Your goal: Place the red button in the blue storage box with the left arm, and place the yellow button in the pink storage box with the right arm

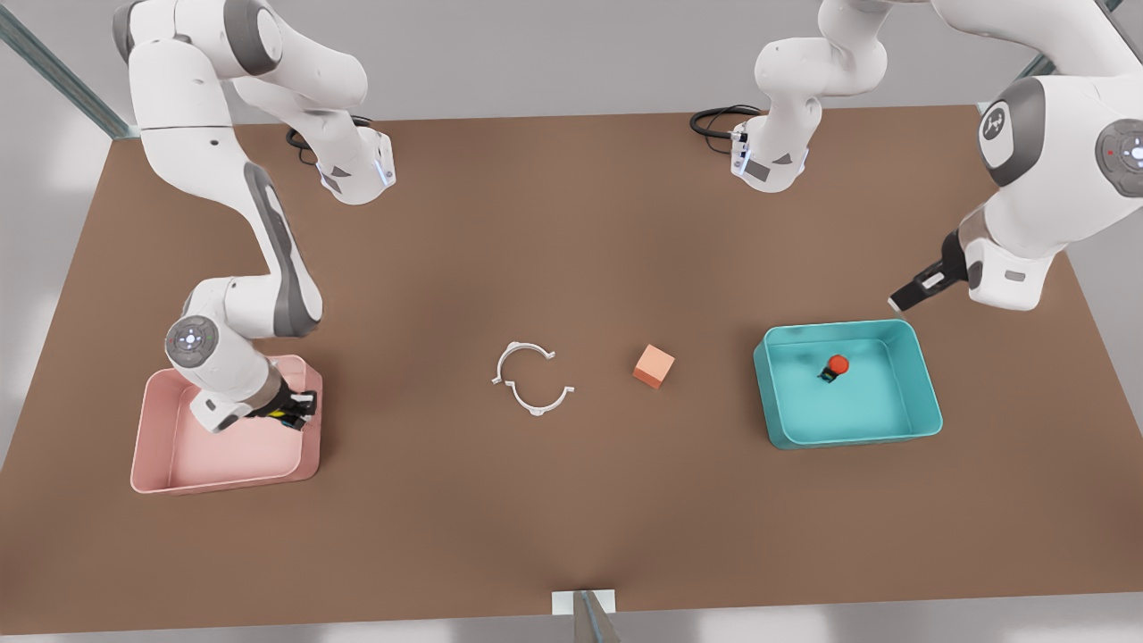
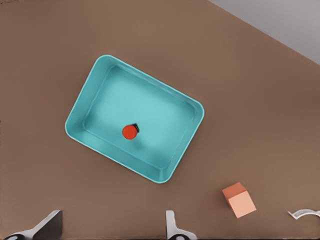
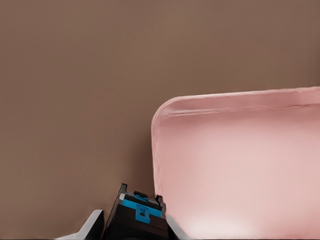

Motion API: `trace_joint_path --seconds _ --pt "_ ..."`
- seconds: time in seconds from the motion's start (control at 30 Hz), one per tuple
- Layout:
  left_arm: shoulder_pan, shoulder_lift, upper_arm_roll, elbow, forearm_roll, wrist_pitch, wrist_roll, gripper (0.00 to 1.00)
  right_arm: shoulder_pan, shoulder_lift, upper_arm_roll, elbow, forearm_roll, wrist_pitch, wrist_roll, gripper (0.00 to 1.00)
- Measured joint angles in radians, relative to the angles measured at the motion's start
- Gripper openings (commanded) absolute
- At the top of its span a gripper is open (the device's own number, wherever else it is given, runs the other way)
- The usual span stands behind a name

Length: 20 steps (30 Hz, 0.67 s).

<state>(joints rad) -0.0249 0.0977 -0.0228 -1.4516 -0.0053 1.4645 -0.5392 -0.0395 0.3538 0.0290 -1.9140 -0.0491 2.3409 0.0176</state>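
Front view first: I see my left arm coming in from the upper right of the frame, elbow bent, wrist angled down and toward the middle, with the left tool hanging just beyond the far right corner of the blue storage box and clear of it. From the left wrist view its two fingers stand well apart at the bottom of the frame with nothing between them, so that tool is spread and empty. The red button sits inside the blue box, on its floor, a little toward the far side; its red cap faces up at the camera and its dark base pokes out beside it, so it seems slightly tilted, though I cannot tell which way its axis leans. My right arm folds down along the left side of the front view, forearm sloping toward the pink storage box, and the right tool sits over the box's right-hand wall, low at the rim. That tool is pinching the yellow button: I make out a bit of yellow between the dark fingers, and the right wrist view shows a black and blue body gripped just at the pink rim. Which way that button points I cannot tell. Both boxes lie flat on the brown desk, well apart.
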Motion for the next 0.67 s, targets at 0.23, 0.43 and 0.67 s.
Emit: trace_joint_path --seconds 0.23,0.43,0.67 --pt "-0.002 0.001 0.000 0.000 0.000 -0.044 0.180 1.00 -0.384 0.032 0.217 -0.004 0.022 -0.033 -0.177 1.00" --pt "0.001 0.003 0.002 0.000 -0.001 -0.056 0.287 1.00 -0.285 0.007 0.189 0.169 0.019 -0.131 -0.264 1.00" --pt "-0.002 0.003 0.001 0.000 -0.001 -0.061 0.375 1.00 -0.040 0.051 0.134 0.666 -0.008 -0.588 -0.192 1.00"
